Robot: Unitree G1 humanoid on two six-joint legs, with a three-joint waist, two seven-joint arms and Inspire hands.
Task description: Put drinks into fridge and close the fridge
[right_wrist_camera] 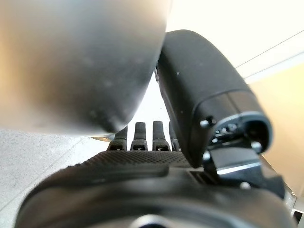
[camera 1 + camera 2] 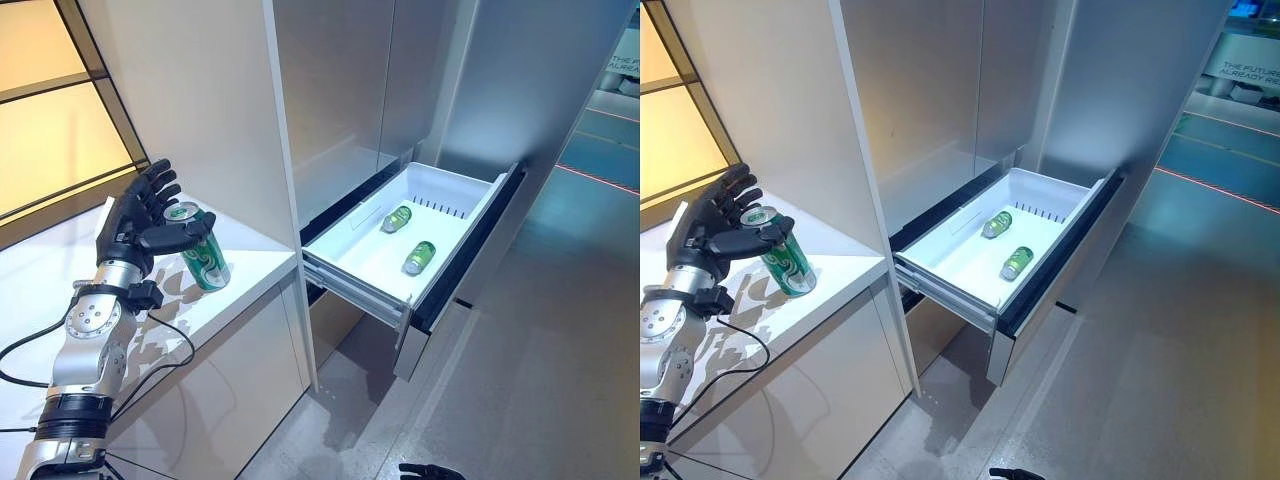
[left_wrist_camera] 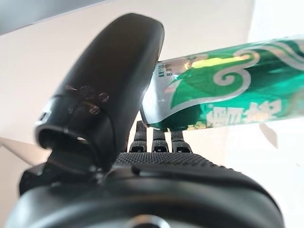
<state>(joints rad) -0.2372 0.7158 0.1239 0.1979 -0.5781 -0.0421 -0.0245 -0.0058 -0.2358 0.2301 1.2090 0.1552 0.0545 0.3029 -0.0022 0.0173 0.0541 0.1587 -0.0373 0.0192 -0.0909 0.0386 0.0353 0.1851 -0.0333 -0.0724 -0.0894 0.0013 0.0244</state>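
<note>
A green can stands upright on the white counter left of the fridge. My left hand is right beside it, open. Its fingers point up behind the can and its thumb reaches across the can's top rim. The can shows between thumb and fingers in the left wrist view. The fridge's white drawer is pulled out, with green cans lying on their sides inside it. My right hand hangs low by the floor, open and empty, and also shows in the right wrist view.
A tall white panel separates the counter from the fridge. The open drawer's dark front juts out over the grey floor. A lit yellow window wall stands behind the counter.
</note>
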